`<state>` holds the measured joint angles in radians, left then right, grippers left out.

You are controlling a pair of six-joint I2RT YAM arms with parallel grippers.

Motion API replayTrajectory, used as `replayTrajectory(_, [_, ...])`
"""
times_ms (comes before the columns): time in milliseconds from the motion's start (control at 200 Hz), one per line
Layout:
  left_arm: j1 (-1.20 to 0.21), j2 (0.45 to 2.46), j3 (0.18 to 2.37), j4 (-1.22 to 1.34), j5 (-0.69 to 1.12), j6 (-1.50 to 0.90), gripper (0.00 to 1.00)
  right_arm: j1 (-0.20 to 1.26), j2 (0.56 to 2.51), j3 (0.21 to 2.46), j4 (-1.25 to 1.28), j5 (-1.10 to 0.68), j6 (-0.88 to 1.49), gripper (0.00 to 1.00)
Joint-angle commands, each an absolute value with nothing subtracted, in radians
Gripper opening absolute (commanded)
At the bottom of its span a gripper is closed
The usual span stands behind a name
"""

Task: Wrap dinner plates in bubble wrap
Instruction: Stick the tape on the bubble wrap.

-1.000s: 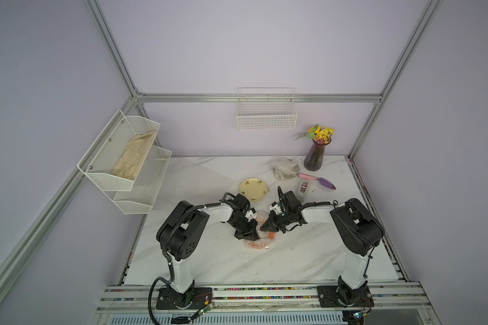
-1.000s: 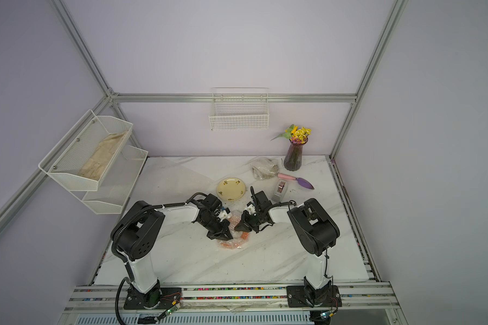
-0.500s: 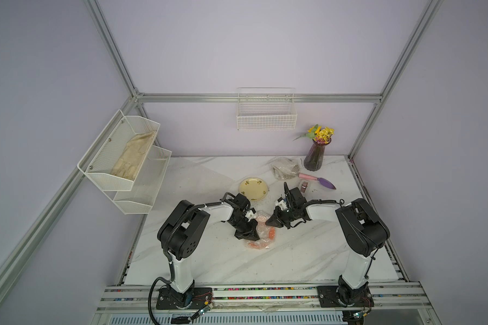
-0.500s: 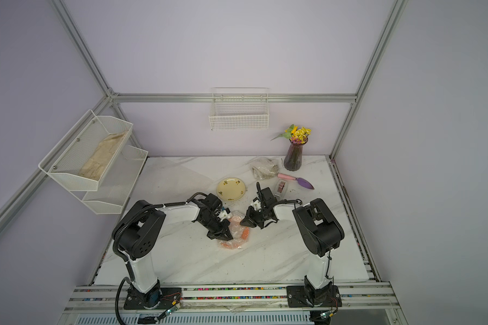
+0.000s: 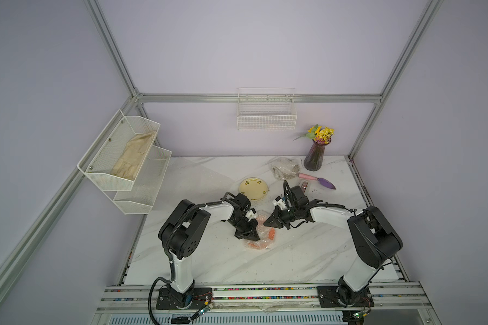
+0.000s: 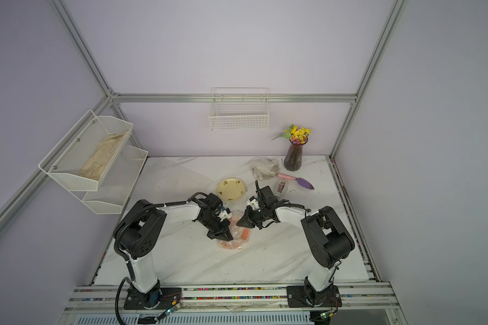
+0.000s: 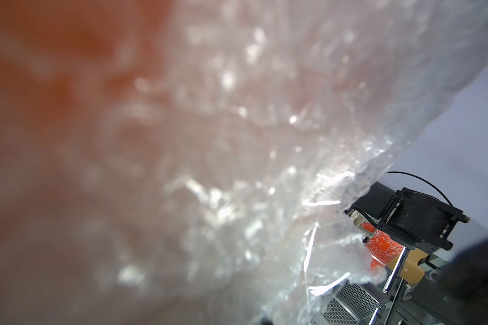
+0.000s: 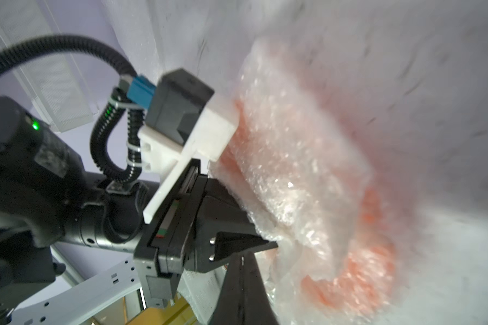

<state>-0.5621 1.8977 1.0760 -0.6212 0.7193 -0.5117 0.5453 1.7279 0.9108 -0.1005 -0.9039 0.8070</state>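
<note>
An orange dinner plate [image 5: 270, 234] lies mid-table, folded inside crinkled bubble wrap [image 5: 258, 245]. Both top views show the bundle [image 6: 234, 242]. My left gripper [image 5: 251, 234] is shut, with its tips pressed down on the bundle's left side. That same wrap [image 7: 237, 168] fills the left wrist view and hides those jaws. My right gripper [image 5: 266, 222] is shut to a point at the bundle's far right edge; I cannot tell whether it touches. In the right wrist view its tip [image 8: 242, 254] sits beside the left fingers [image 8: 237, 242]. A yellow patterned plate [image 5: 253, 189] lies bare behind them.
A flat bubble wrap sheet [image 5: 197, 174] lies at the back left, and a crumpled wrapped bundle [image 5: 285, 168] at the back right. A tape dispenser [image 5: 304, 185], a purple trowel [image 5: 319, 180] and a flower vase [image 5: 316, 157] stand near it. A wire shelf with cloth [image 5: 130, 157] hangs on the left.
My right arm's elbow has swung out to the right while its shut gripper stays by the bundle's edge. The left gripper has stayed on the bundle.
</note>
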Motion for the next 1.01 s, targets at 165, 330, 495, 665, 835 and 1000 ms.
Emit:
replayTrajectory(165, [-0.559,1.954,1.074,-0.718,0.592,-0.503,0.03,0.567,1.828,1.016,-0.586,-0.628,0.563,0.00])
replayTrajectory(330, [-0.557,1.951,1.071,-0.718,0.592,-0.506,0.03,0.584,1.700,0.965,-0.359,-0.828,0.707,0.00])
replayTrajectory(495, [-0.557,1.956,1.073,-0.717,0.594,-0.506,0.03,0.659,1.684,0.923,-0.339,-0.880,0.739,0.00])
replayTrajectory(665, [-0.557,1.959,1.075,-0.721,0.590,-0.503,0.03,0.678,1.800,0.975,-0.550,-0.703,0.629,0.00])
replayTrajectory(835, [-0.554,1.956,1.073,-0.718,0.581,-0.526,0.03,0.678,1.696,0.972,-0.495,-0.612,0.728,0.00])
replayTrajectory(1000, [-0.554,1.948,1.053,-0.669,0.604,-0.577,0.03,0.701,1.510,0.852,-0.405,-0.547,0.906,0.20])
